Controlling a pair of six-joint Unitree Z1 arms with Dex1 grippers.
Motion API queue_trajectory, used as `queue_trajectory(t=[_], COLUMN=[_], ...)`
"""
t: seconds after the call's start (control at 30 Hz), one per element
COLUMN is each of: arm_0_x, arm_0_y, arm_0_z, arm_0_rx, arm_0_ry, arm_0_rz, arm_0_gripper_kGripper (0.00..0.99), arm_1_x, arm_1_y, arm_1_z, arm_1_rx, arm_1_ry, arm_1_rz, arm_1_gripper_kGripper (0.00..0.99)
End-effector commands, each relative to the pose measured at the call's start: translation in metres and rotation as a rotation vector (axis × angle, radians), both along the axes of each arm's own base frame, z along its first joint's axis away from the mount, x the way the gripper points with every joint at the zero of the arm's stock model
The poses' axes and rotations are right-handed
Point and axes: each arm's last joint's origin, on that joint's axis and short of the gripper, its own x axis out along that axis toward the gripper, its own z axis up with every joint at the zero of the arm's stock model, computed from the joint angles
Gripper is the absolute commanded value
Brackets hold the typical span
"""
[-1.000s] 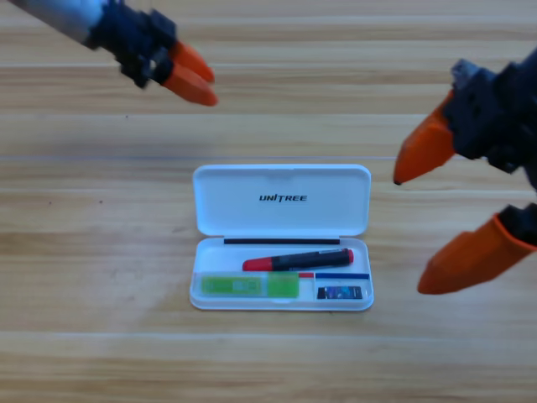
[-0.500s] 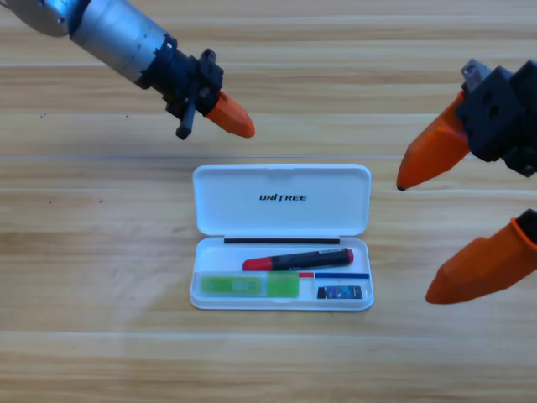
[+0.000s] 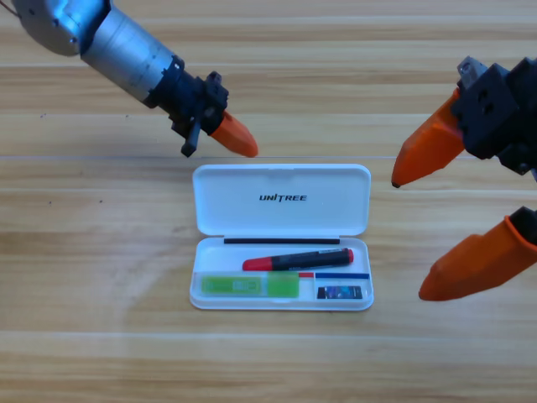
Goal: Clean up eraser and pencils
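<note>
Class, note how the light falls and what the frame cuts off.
High view: the light is soft and even, with no hard shadow around the case; the right hand, open, is cut by the right edge; the left hand shows whole by the case's upper left.

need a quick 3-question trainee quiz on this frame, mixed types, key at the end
1. True or false: the eraser lies on the bare table, outside the white case.
2. Which item lies nearest the case's hinge? A) red-capped black pen B) green pencil C) eraser
3. Fill in: the left pincer hovers just beyond the open lid's upper ____ corner.

Key: 1 false, it sits in the tray's lower right; 2 A; 3 left. The right pincer waits open at the right edge.
</note>
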Motion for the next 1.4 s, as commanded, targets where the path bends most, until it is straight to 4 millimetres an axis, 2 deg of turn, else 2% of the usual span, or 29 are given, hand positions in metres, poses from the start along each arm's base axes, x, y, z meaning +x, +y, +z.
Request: queue_trajectory(t=[0.03,0.43,0.7,0.83,1.1,1.4], arm_0_x=[-0.007,-0.017,-0.021,-0.024,-0.032,-0.05], arm_0_y=[-0.007,-0.007,-0.011,-0.012,-0.015,-0.022], arm_0_z=[-0.037,-0.038,-0.063,-0.069,-0.071,-0.066], arm_0_rx=[0.018,-0.031,-0.073,-0.065,-0.058,-0.051], arm_0_ry=[0.114,0.217,0.327,0.339,0.351,0.353], arm_0_rz=[-0.021,-0.053,-0.108,-0.119,-0.136,-0.183], arm_0_gripper_kGripper=[0.0,0.0,0.0,0.0,0.0,0.0], arm_1_x=[-0.011,-0.01,-0.01,-0.01,-0.01,-0.01], arm_1_y=[-0.002,0.0,0.0,0.0,0.0,0.0], arm_1_z=[0.001,0.001,0.001,0.002,0.001,0.001], arm_1_rx=[0.015,0.018,0.019,0.02,0.022,0.023], arm_1_ry=[0.007,0.009,0.011,0.013,0.016,0.018], arm_1_rz=[0.027,0.022,0.023,0.025,0.025,0.027], arm_1_gripper_kGripper=[0.919,0.928,0.928,0.93,0.93,0.93])
